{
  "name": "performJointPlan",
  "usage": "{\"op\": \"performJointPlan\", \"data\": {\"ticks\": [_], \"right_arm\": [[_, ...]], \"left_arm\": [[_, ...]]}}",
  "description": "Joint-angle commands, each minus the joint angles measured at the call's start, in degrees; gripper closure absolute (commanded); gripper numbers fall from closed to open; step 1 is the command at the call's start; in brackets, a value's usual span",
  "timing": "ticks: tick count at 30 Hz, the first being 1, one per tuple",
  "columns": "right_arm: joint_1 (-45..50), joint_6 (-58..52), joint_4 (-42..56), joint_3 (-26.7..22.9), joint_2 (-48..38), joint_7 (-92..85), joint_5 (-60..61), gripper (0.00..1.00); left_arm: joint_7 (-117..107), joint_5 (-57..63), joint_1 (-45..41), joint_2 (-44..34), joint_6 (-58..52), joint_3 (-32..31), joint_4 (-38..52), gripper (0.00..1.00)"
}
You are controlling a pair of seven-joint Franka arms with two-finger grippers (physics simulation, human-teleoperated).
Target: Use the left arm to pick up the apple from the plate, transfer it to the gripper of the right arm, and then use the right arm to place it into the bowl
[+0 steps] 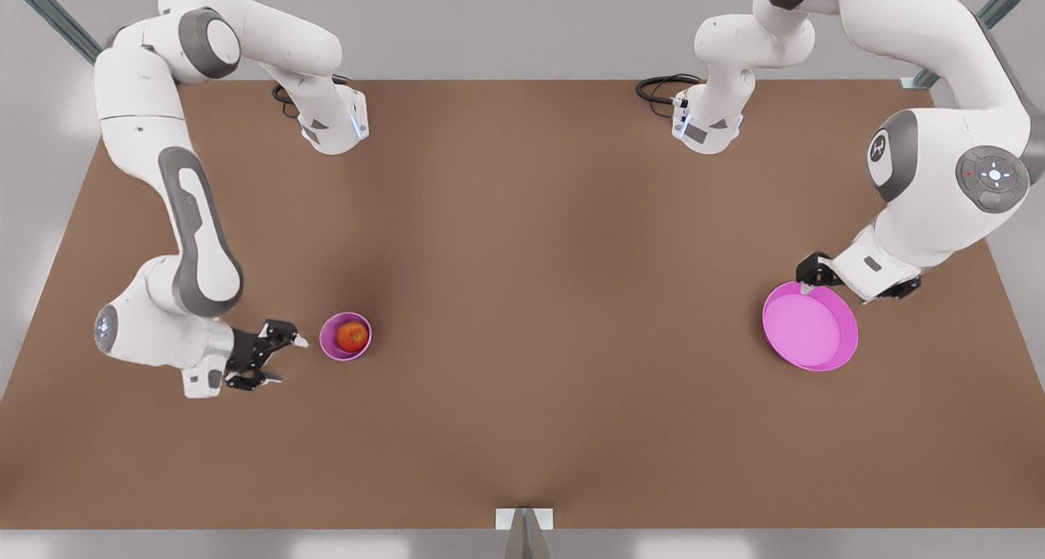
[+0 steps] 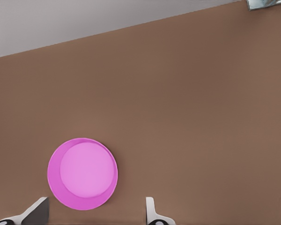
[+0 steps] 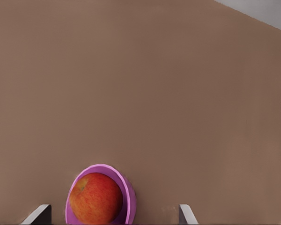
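The red-orange apple (image 1: 352, 335) is sat inside the small pink bowl (image 1: 330, 340), while the wide pink plate (image 1: 810, 327) is left bare, well apart.

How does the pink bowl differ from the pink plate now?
The bowl is small and deep; the plate is wide and shallow. The bowl holds the apple; the plate holds nothing. The bowl lies near the open right gripper, the plate near the open left gripper. Both are round and magenta-pink.
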Motion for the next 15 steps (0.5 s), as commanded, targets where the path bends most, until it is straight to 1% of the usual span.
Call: {"op": "performJointPlan", "data": {"ticks": [1,2,3,4,5,6,7,8,9,10,11,12,13,14,15], "right_arm": [[2.4,-11.8,9.8,0.1,-0.5,5.7,-14.7,0.0],[3.2,-15.6,13.0,0.1,-2.6,6.6,-16.4,0.0],[3.6,-18.8,13.2,0.1,-8.3,11.2,-18.7,0.0],[7.4,-21.3,13.2,-1.9,-11.5,19.3,-20.8,0.0],[14.6,-21.3,11.7,-11.2,-16.6,23.5,-21.0,0.0],[15.2,-21.3,8.5,-12.3,-20.2,33.1,-20.1,0.0],[15.1,-21.4,0.5,-14.1,-28.6,44.3,-17.4,0.0],[15.1,-21.9,-2.7,-17.1,-32.2,48.3,-14.8,0.0],[15.5,-24.2,-3.2,-19.7,-32.9,52.0,-14.5,0.0],[20.5,-25.1,-2.9,-23.8,-32.4,52.5,-14.7,0.0],[24.4,-26.4,-2.0,-29.4,-31.3,51.3,-14.3,0.0],[24.3,-26.8,0.8,-29.5,-29.9,52.1,-14.6,0.0],[23.6,-26.4,1.9,-28.5,-28.9,52.2,-17.1,0.0],[17.4,-24.5,1.1,-21.4,-28.3,52.5,-17.2,0.0],[18.1,-24.4,-0.1,-21.4,-28.3,52.7,-17.2,0.0]], "left_arm": [[-14.8,0.1,-0.1,-0.1,0.0,0.0,0.0,0.0],[-14.8,0.2,-0.3,-0.1,0.0,0.0,0.0,0.0],[-14.8,0.2,-0.3,0.1,0.2,0.0,0.0,0.0],[-14.8,0.2,-0.2,0.4,0.4,0.0,0.0,0.0],[-14.7,0.2,-0.3,0.9,0.6,0.0,0.3,0.0],[-14.7,0.2,-0.2,1.4,0.6,-0.1,1.0,0.0],[-14.6,0.2,-0.2,1.7,0.6,0.0,1.3,0.0],[-14.6,0.2,-0.2,1.7,0.5,0.0,1.3,0.0],[-14.5,0.1,-0.1,1.7,0.3,-0.1,1.3,0.0],[-14.0,0.2,-0.2,1.6,0.3,0.0,1.3,0.0],[-14.0,0.2,-0.2,1.6,0.3,0.0,1.3,0.0],[-14.1,0.2,-0.2,1.6,0.3,0.0,1.3,0.0],[-14.1,0.2,-0.2,1.4,0.1,-0.1,1.3,0.0],[-14.0,0.2,-0.3,1.3,0.0,-0.2,1.3,0.0],[-13.9,0.2,-0.3,1.3,0.0,-0.3,1.3,0.0]]}}
